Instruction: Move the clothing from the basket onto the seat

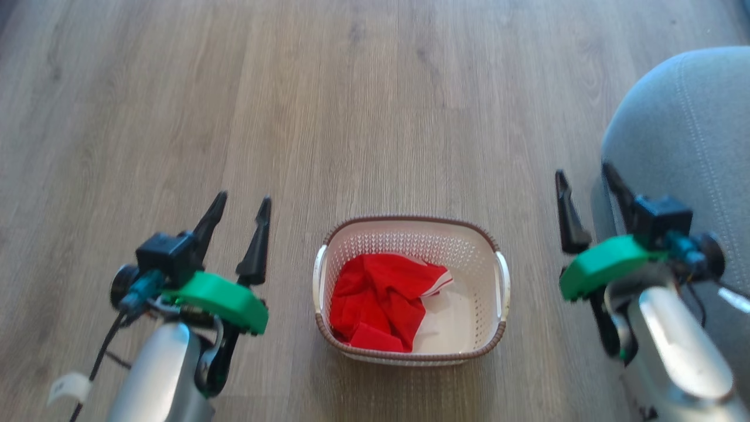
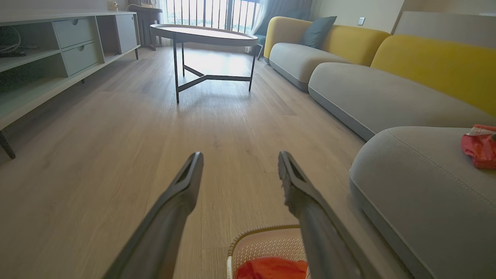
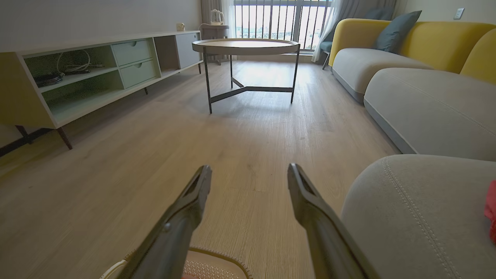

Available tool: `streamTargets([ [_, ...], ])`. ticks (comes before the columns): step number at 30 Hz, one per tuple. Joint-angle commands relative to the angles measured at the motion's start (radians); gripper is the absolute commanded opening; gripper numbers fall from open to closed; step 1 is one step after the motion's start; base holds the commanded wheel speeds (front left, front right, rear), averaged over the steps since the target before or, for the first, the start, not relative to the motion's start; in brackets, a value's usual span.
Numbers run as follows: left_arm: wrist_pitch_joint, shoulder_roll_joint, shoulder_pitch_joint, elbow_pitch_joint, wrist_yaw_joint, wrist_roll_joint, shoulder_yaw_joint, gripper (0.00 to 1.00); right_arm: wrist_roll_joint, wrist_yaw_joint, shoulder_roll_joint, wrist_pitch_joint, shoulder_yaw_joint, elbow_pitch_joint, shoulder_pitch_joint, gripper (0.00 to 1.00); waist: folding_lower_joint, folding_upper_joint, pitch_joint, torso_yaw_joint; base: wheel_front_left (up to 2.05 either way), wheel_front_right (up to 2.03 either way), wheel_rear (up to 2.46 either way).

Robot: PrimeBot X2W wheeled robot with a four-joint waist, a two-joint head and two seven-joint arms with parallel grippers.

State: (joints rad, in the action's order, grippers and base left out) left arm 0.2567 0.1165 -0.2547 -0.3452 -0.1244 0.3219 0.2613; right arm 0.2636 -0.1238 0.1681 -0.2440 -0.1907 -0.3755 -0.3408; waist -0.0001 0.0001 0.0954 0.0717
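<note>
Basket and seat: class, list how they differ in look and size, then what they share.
The basket is cream perforated plastic with a brown rim; the seat is grey-blue stitched fabric. The basket is much smaller than the seat. Both have rounded corners and carry red clothing.

The clothing (image 1: 378, 299) is bright red with white trim; the basket (image 1: 410, 243) cream, perforated, brown-rimmed; the seat (image 1: 685, 129) grey-blue; the floor (image 1: 351, 117) pale wood-grain.
</note>
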Motion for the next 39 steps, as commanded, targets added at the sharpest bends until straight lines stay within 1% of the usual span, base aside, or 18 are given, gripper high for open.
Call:
streamTargets([
  [1,0.005,0.002,-0.01,0.031,-0.005,-0.02,-0.062,1.0,-0.007,-0.007,-0.015,-0.014,-0.004,0.023,0.014,1.0,0.0001,-0.0001,-0.016,-0.002,0.0,0.0,0.0],
  [9,0.005,-0.028,0.071,0.055,-0.002,-0.072,-0.16,1.0,-0.023,-0.007,-0.069,-0.017,0.075,0.035,0.131,1.0,0.0001,-0.0001,-0.055,-0.019,0.0,0.0,0.0],
  [18,0.005,-0.045,0.143,0.071,-0.004,-0.11,-0.218,1.0,-0.042,-0.007,-0.097,-0.018,0.097,0.068,0.195,1.0,0.0001,-0.0001,-0.078,-0.053,0.0,0.0,0.0],
  [30,0.005,-0.06,0.185,0.081,-0.006,-0.136,-0.235,1.0,-0.057,-0.007,-0.115,-0.018,0.145,0.09,0.24,1.0,0.0001,-0.0001,-0.076,-0.068,0.0,0.0,0.0],
  [39,0.005,-0.064,0.188,0.083,-0.006,-0.141,-0.238,1.0,-0.057,-0.007,-0.117,-0.018,0.148,0.102,0.239,1.0,0.0001,-0.0001,-0.067,-0.074,0.0,0.0,0.0],
])
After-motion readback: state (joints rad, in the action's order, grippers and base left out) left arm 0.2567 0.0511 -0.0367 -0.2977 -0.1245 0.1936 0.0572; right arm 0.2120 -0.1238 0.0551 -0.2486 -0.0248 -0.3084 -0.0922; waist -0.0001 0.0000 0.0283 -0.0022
